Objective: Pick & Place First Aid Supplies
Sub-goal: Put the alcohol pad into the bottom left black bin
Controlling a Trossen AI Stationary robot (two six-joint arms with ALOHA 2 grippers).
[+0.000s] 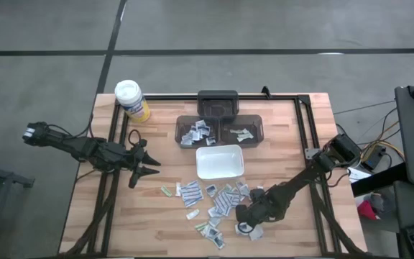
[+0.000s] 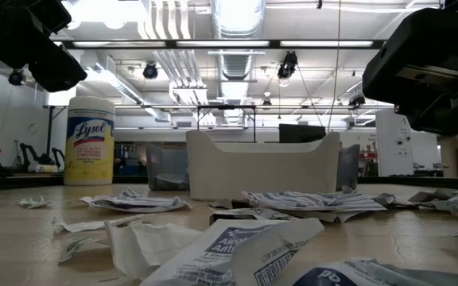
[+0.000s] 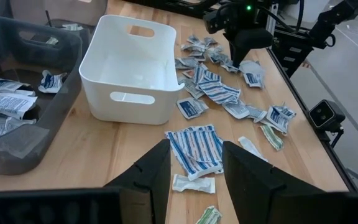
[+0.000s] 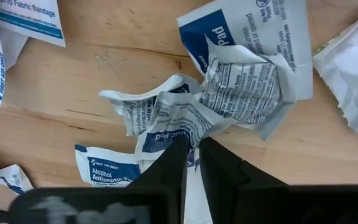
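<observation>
Right gripper point(image 4: 191, 146) down over packet scatter near front edge of wooden table point(image 1: 286, 137), toward right corner; fingers nearly together, pinching crumpled white-blue packet point(image 4: 185, 115), alcohol antiseptic packet point(image 4: 107, 168) just beside. Left gripper point(image 1: 148, 164) hovers above left half of table, fingers apart, nothing between them. First aid packets point(image 1: 218, 201) spread between white tray point(image 1: 219, 162) and front edge. More packets in two dark bins point(image 1: 221, 130) toward back edge. Lysol canister point(image 1: 131, 99) at back left corner.
</observation>
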